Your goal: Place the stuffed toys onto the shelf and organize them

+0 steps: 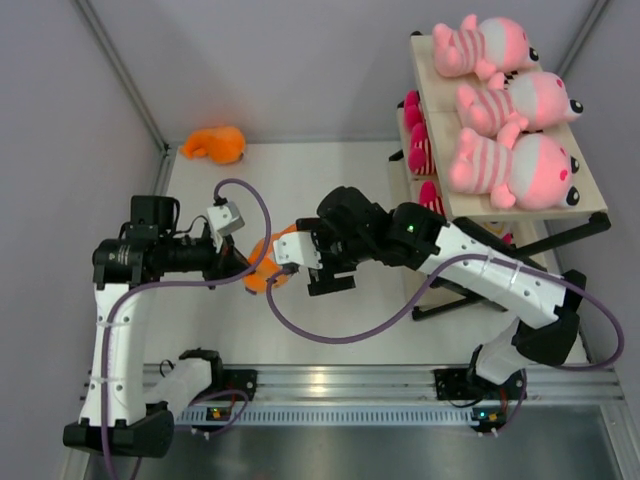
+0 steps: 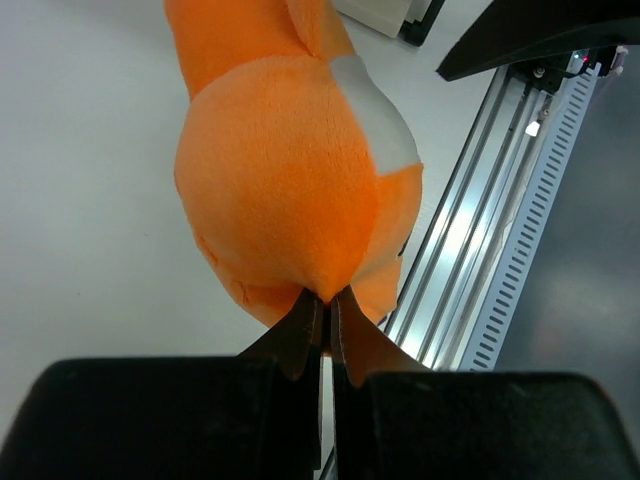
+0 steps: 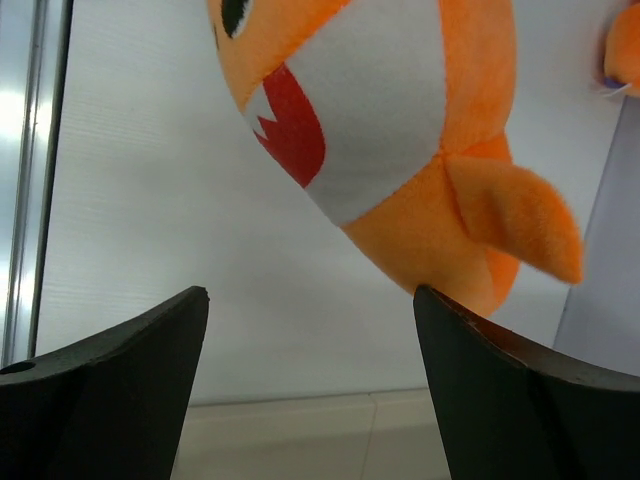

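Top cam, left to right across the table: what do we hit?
Loose orange toy by the back wall → orange toy pinched in the left hand → open right hand → shelf with three pale-pink toys on its top board.

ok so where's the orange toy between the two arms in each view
top external: orange toy just left of centre, between the arms.
left wrist: orange toy fills the upper middle, left hand pinched shut on it.
right wrist: orange toy upper centre, face showing, above the open right hand.
shared landmark: silver rail, right side, left edge.
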You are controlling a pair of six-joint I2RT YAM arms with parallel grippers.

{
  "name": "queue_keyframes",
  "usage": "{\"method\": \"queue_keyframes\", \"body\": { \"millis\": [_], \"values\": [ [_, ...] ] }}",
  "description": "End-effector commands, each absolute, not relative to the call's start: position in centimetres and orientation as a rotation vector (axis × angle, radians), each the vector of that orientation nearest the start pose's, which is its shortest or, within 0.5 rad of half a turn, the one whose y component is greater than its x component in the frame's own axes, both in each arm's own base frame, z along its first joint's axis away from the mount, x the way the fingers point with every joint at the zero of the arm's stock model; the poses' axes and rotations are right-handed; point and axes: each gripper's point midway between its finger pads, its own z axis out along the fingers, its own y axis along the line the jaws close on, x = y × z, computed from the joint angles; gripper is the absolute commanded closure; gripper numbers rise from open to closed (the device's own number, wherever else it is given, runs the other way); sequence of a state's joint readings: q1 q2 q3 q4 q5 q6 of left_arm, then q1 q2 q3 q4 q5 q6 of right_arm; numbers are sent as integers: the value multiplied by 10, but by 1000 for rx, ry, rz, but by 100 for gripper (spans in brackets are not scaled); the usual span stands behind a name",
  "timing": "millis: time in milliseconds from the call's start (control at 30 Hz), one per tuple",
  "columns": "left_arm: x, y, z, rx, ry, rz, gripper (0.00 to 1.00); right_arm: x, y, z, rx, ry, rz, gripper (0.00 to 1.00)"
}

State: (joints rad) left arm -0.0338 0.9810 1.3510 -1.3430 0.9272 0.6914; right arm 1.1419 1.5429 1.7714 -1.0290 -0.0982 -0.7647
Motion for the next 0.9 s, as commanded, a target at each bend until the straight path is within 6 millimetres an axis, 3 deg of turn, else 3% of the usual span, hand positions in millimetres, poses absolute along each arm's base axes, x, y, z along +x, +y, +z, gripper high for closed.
{"method": "queue_keyframes", "body": {
  "millis": [0, 67, 333, 467, 633, 867],
  "values": [
    [137, -136, 296, 1129, 1891, -895, 100, 181, 371, 326, -1779, 1254, 421, 16],
    [130, -135, 294, 1156, 1890, -892, 100, 189, 371, 315, -1760, 1287, 395, 16],
    [123, -130, 282, 1188, 1918, -856, 100, 213, 355, 343, -1610, 1279, 308, 16],
    [125, -130, 281, 1198, 1919, -855, 100, 215, 351, 340, -1617, 1266, 282, 16],
    [125, -133, 282, 1201, 1907, -891, 100, 190, 369, 337, -1721, 1178, 432, 15],
    [131, -131, 279, 1204, 1933, -875, 100, 164, 392, 359, -1792, 1062, 581, 13]
  ]
}}
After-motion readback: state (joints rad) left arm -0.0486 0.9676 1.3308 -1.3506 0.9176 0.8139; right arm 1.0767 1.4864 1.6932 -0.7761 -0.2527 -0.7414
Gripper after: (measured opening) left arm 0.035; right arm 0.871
